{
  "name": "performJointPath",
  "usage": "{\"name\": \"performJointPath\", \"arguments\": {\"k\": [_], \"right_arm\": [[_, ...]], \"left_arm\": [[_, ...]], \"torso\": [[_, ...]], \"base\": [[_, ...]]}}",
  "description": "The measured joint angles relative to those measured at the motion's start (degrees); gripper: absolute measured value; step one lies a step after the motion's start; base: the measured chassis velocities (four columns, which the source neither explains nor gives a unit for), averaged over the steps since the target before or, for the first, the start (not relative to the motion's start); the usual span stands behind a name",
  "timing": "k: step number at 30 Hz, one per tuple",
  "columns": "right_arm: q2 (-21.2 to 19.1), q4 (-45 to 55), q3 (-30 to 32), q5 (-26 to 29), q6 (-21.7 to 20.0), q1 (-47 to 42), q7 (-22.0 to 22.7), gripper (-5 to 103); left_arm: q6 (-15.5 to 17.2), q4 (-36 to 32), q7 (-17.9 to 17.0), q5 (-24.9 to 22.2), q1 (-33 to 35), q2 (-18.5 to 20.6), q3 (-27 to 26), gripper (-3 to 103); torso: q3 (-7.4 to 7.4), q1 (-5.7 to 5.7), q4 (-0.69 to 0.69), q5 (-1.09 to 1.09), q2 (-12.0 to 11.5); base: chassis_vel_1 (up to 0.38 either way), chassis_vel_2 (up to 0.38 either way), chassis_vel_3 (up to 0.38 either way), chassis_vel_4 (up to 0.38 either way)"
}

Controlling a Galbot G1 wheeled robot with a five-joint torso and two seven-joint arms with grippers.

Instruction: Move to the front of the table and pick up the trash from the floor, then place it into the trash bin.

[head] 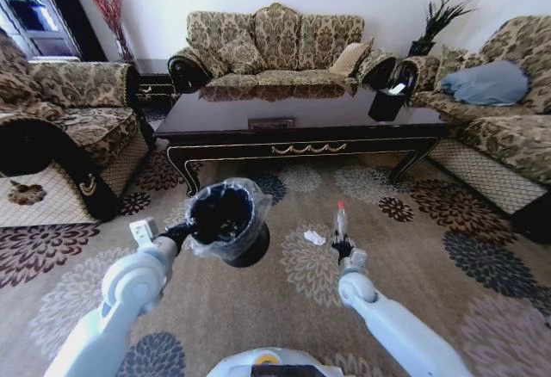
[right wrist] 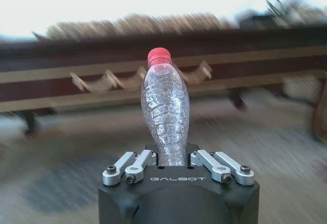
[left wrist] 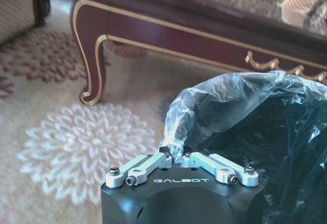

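Beige flower-medallion carpet (head: 284, 308) spreads before you. Your right gripper (right wrist: 173, 155), lower centre, is clamped on the clear plastic bottle with a red cap (right wrist: 165, 109), upright. Your left gripper (left wrist: 175, 152) pinches the bag-lined round black bin (head: 225, 220), lifted at centre-left. A white paper scrap (head: 314, 237) lies between them; the dark glossy coffee table (head: 301, 123) stands above.

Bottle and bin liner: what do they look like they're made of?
Bottle: thin clear plastic by the look, see-through with ribbed, crumpled walls and a red cap, held in the right end effector. Bin liner: thin clear plastic film, crinkly and glossy, folded over the rim, pinched by the left end effector. The bin is black; material unclear.
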Motion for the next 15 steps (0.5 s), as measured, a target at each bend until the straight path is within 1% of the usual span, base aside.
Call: {"name": "performJointPath", "arguments": {"k": [1,2,5,7,8,9,11,15], "right_arm": [[-0.2,1.2,0.4,-0.6,1.9,-0.1,-2.3,24],[-0.2,1.2,0.4,-0.6,1.9,-0.1,-2.3,24],[-0.4,3.4,0.5,-1.2,4.5,-0.2,-5.5,24],[-0.3,4.3,0.3,-2.9,6.6,-0.3,-8.1,24],[-0.3,4.3,0.3,-2.9,6.6,-0.3,-8.1,24],[-0.1,4.9,0.0,-3.9,7.5,-0.3,-9.4,24],[0.2,6.2,-1.0,-5.2,8.5,-0.3,-10.5,24],[0.3,8.5,-2.3,-6.0,9.0,0.2,-10.7,24]], "left_arm": [[0.1,0.3,0.0,0.0,0.3,-0.2,0.7,3],[0.1,0.3,0.0,0.0,0.3,-0.2,0.7,3],[0.3,1.0,-0.1,0.1,1.2,-0.7,2.2,3],[0.3,1.6,-0.2,0.2,1.6,-1.1,3.4,3],[0.3,1.6,-0.2,0.2,1.6,-1.1,3.4,3],[0.3,2.0,-0.2,0.3,1.7,-1.4,4.1,3],[0.4,2.6,-0.2,0.7,1.7,-1.8,5.1,3],[0.5,3.9,-0.3,1.5,1.6,-2.0,6.8,3]], "torso": [[0.00,0.00,0.00,0.00,0.0],[0.00,0.00,0.00,0.00,0.0],[0.01,0.00,0.02,0.00,0.0],[0.01,0.00,0.02,0.00,0.0],[0.01,0.00,0.02,0.00,0.0],[0.01,0.00,0.01,0.00,0.0],[0.01,0.00,0.00,0.00,0.0],[0.01,0.00,0.01,-0.01,0.0]], "base": [[0.000,0.000,0.000,0.000],[0.000,0.000,0.000,0.000],[0.000,0.000,0.000,0.000],[0.000,0.000,0.000,0.000],[0.000,0.000,0.000,0.000],[0.000,0.000,0.000,0.000],[0.000,0.000,0.000,0.000],[0.000,0.000,0.000,0.000]]}}
